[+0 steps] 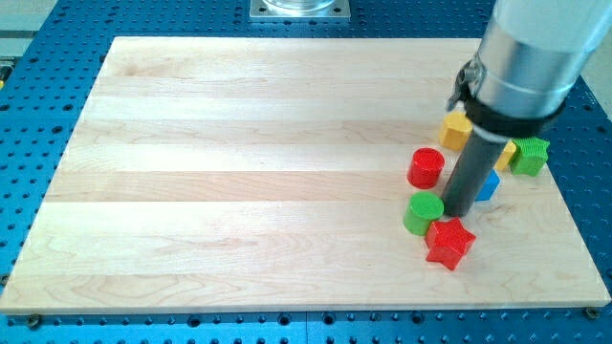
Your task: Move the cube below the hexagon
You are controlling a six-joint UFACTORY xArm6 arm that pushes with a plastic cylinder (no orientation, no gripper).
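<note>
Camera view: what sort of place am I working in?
Probably a robotics lab bench: a wooden board on a blue perforated table, small coloured blocks such as the red star, and my tip beside them.

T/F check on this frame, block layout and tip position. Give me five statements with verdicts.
1. My tip sits just right of the green cylinder. True.
2. The red star lies at the view's top left of the board. False: it is at the lower right, just below the tip.
3. The blue cube is partly hidden behind the rod. True.
4. The red cylinder is stacked on the green cylinder. False: it stands on the board, above it in the view and apart from it.
5. The green star is the block farthest to the view's left. False: it is farthest right, beside a yellow block.
</note>
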